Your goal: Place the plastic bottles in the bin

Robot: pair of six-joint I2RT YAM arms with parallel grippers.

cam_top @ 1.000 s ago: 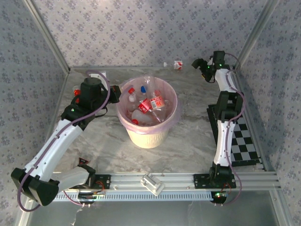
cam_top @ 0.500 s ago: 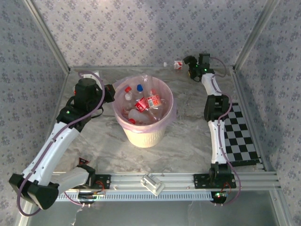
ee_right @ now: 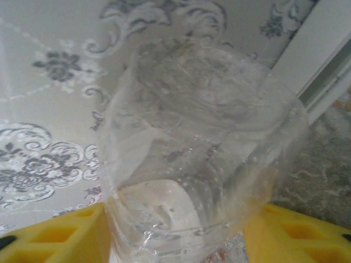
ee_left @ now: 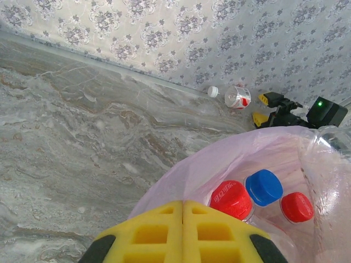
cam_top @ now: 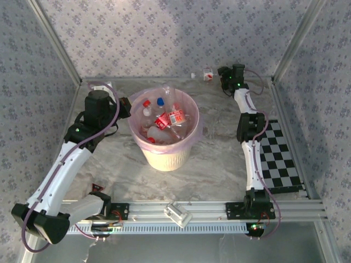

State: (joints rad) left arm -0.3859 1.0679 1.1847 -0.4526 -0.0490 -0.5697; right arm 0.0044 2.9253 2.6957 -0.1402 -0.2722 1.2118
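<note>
Item: bottle, lying against the back wall, well apart from bin.
Grip: right fingers closing in on both its flanks; left fingers pinched together at the bin's rim.
Handling: squeeze gently and lift before swinging.
Room: open surface ahead, wall tight behind.

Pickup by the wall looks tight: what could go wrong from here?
1. The clear thin-walled plastic bottle sits between the yellow fingers of the right gripper near the patterned wall; it could crush or squirt out.
2. The round cream bin with its pink bag looks nearly full of capped bottles; another may bounce off.
3. The shut left gripper is at the bin's rim and might nudge it.
</note>
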